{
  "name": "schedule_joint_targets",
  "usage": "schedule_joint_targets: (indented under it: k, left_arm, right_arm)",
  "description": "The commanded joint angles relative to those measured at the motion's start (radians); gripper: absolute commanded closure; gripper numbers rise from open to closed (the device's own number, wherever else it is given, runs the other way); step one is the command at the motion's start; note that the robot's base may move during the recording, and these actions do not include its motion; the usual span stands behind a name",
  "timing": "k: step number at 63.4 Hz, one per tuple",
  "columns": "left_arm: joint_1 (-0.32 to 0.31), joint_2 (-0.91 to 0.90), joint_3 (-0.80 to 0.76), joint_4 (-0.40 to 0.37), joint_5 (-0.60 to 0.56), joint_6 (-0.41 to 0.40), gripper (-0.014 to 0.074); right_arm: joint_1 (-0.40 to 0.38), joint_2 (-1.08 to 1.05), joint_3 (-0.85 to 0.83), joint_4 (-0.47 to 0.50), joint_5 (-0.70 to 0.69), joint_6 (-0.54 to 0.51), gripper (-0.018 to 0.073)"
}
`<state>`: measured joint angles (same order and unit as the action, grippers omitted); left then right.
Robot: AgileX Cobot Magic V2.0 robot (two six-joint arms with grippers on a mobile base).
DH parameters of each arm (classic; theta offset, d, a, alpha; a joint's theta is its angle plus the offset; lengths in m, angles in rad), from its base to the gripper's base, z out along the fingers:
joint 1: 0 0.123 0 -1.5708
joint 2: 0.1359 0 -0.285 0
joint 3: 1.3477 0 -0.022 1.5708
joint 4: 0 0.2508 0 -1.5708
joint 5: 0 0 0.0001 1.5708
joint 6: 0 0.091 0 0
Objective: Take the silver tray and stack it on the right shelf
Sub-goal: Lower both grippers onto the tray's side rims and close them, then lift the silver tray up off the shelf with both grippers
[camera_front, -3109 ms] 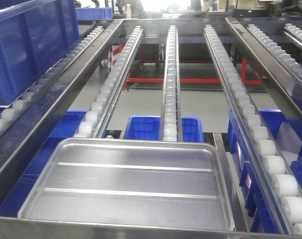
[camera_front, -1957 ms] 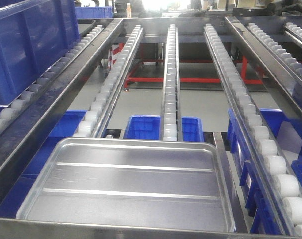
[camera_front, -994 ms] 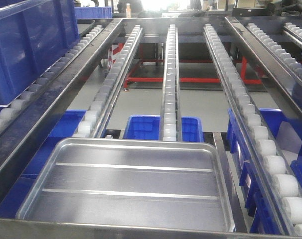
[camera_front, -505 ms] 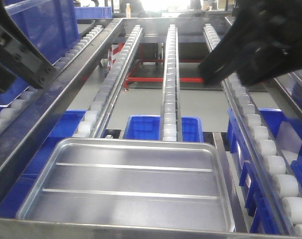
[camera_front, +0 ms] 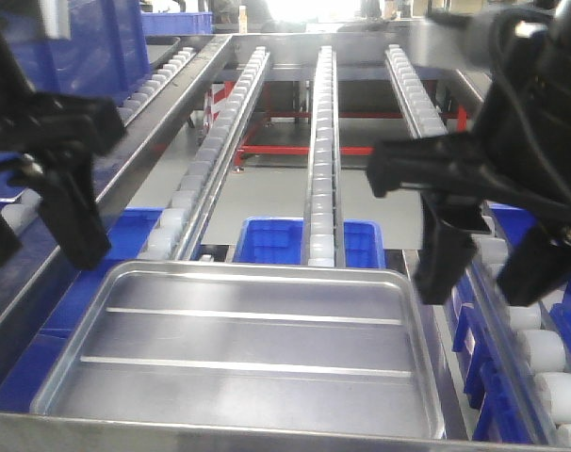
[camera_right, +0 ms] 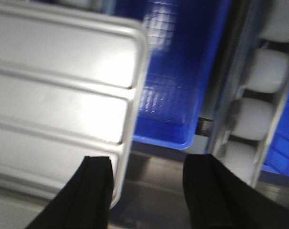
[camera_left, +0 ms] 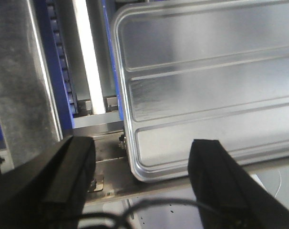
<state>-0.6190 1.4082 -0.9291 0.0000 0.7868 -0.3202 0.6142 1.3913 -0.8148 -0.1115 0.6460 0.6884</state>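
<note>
Grey floor and blue bins (camera_front: 271, 240) lay beneath the right shelf (camera_front: 267, 435); silver tray (camera_front: 238, 348) sat at the near end of the middle roller rack.
Tray lay flat just behind the steel front lip, below the ends of the white roller lanes (camera_front: 320, 141). Left gripper (camera_front: 31, 254) hung by the tray's left edge, jaws wide, holding nothing; its wrist view showed the near-left corner between the fingers (camera_left: 63, 176). Right gripper (camera_front: 481, 294) hung by the right edge, jaws likewise wide and empty, the near-right corner beside one finger (camera_right: 94, 191). Contact with the tray could not be determined.
</note>
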Motion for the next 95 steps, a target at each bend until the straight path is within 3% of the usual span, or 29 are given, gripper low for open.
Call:
schedule_joint_targets:
  k: [1, 11, 25, 58, 95]
  left_arm:
    - [-0.004, 0.002, -0.032, 0.000, -0.041, -0.028, 0.0260]
    - [-0.004, 0.056, -0.032, 0.000, -0.043, -0.033, 0.0260]
    - [-0.004, 0.088, -0.032, 0.115, -0.066, -0.149, 0.0260]
    - [-0.006, 0.163, -0.032, 0.089, -0.139, -0.158, 0.0260]
    - [-0.006, 0.242, -0.032, 0.081, -0.165, -0.158, 0.0273]
  right_arm:
    - [0.008, -0.017, -0.036, -0.073, -0.041, 0.084, 0.0112]
    - [0.018, -0.015, -0.036, -0.072, -0.058, 0.084, 0.0112]
    - [0.018, 0.027, -0.036, -0.072, -0.082, 0.084, 0.0112]
    - [0.024, 0.171, -0.036, -0.059, -0.149, 0.084, 0.0112]
    - [0.024, 0.185, -0.035, -0.059, -0.175, 0.083, 0.0113]
